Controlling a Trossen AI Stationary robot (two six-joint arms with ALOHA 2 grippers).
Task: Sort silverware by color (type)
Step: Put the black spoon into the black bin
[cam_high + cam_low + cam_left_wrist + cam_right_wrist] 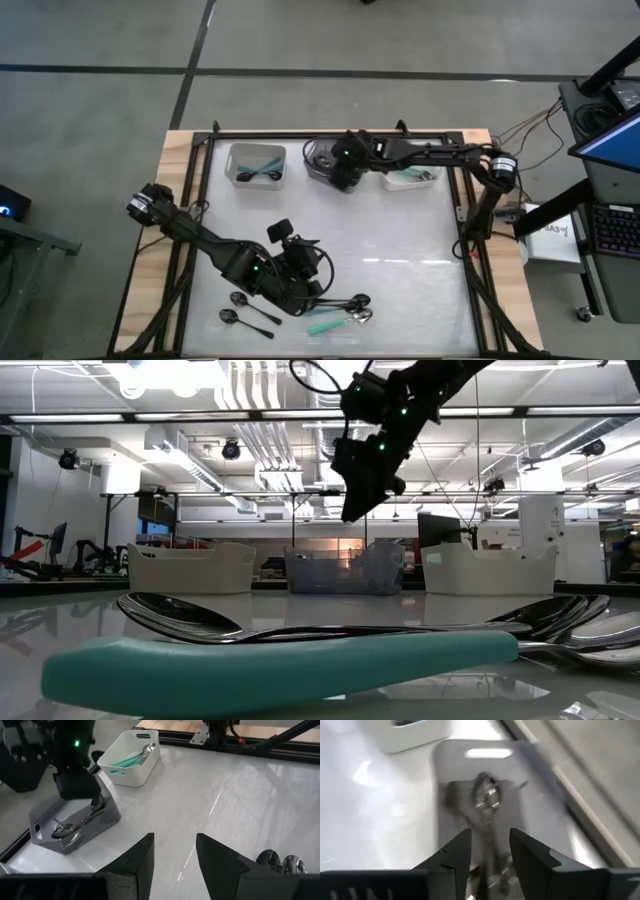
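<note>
Teal-handled and black spoons (340, 312), light, stiff and likely slippery, lie near on the counter (400, 250) beside the empty, open left claw (312, 290); grasp mid-handle.

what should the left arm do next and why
Probably lower the left gripper onto one of the loose spoons beside it. Its fingers are open with nothing between them, and spoons still lie unsorted at the table's near edge, including a teal-handled one. The right gripper is over the grey bin, so the two arms are well apart.
</note>
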